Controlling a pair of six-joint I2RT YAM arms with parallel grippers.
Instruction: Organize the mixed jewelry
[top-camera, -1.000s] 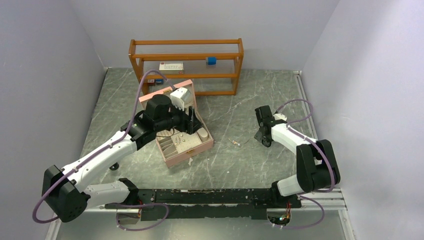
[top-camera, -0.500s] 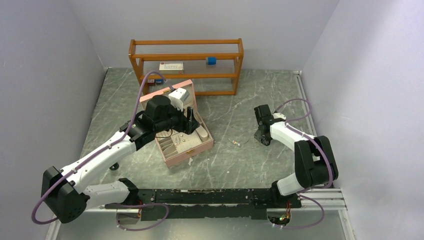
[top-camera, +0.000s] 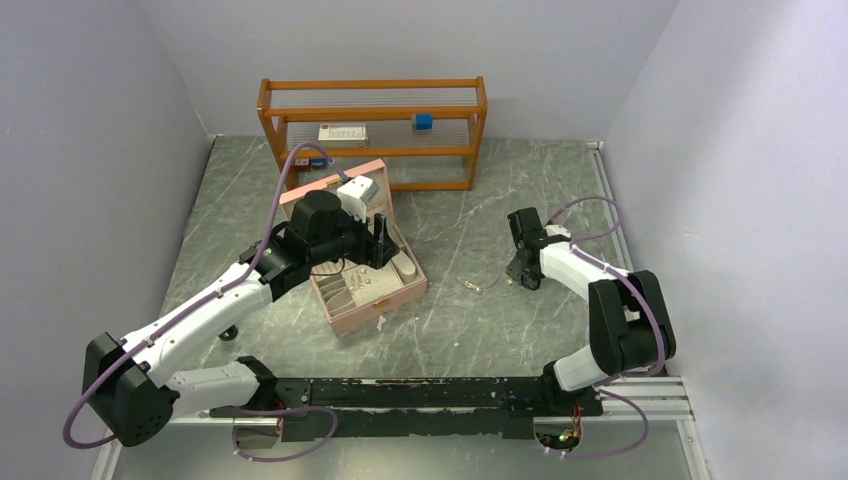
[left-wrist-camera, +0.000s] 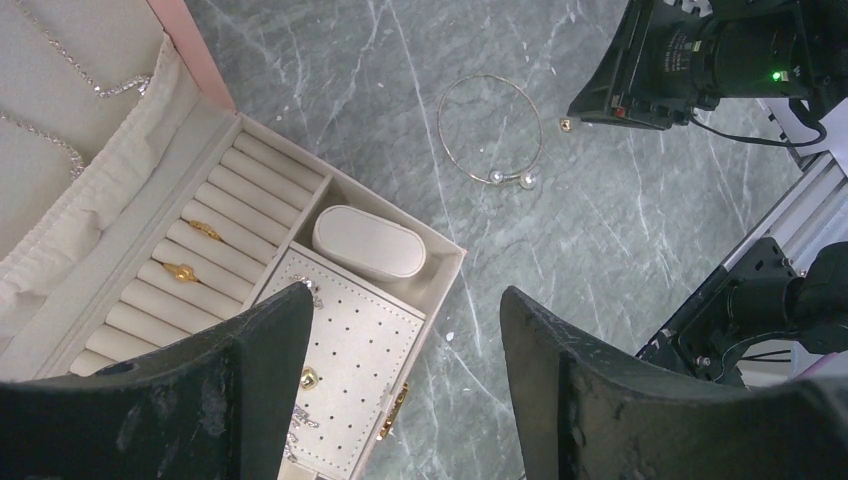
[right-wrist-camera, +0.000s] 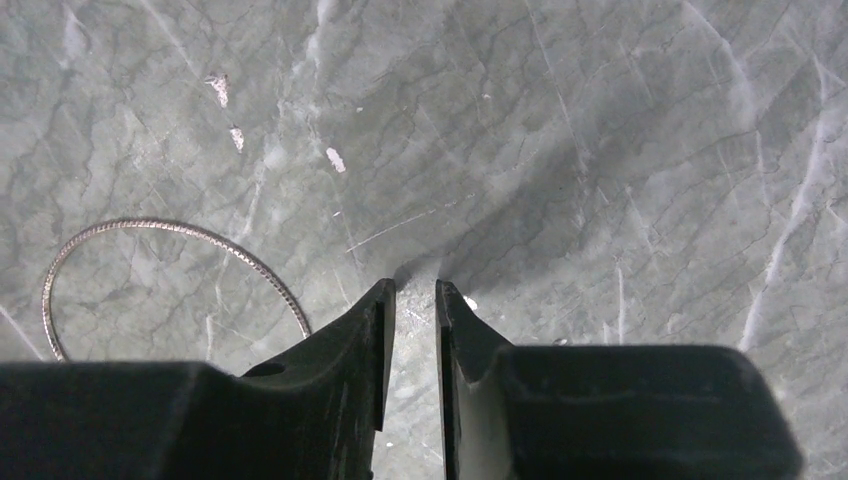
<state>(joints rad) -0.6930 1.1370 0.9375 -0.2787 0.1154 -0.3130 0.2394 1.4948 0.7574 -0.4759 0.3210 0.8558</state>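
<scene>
Pinching something this small off bare stone takes care: the right tool has its tips down at the counter and its jaws narrowed to a slit, with nothing visible inside it. A pale speck lies just outside one fingertip. It may be the tiny gold piece that the left wrist view shows beside this tool, though at this size I cannot be sure. A good pick would widen the slit a little, centre it over the piece, keep both tips flat on the stone, close slowly and lift straight up. It should stay clear of the thin bangle lying just to one side, which a finger could easily drag. The rest of the mixed jewelry already sits in the open pink jewelry box: gold rings in the rolls, studs on the perforated pad and fine chains in the lid. The left tool hangs above that box, spread wide and holding nothing, so it may need to give way at delivery. On the wooden shelf a white card carries print too small to read, and no brand or lettering is legible anywhere else
</scene>
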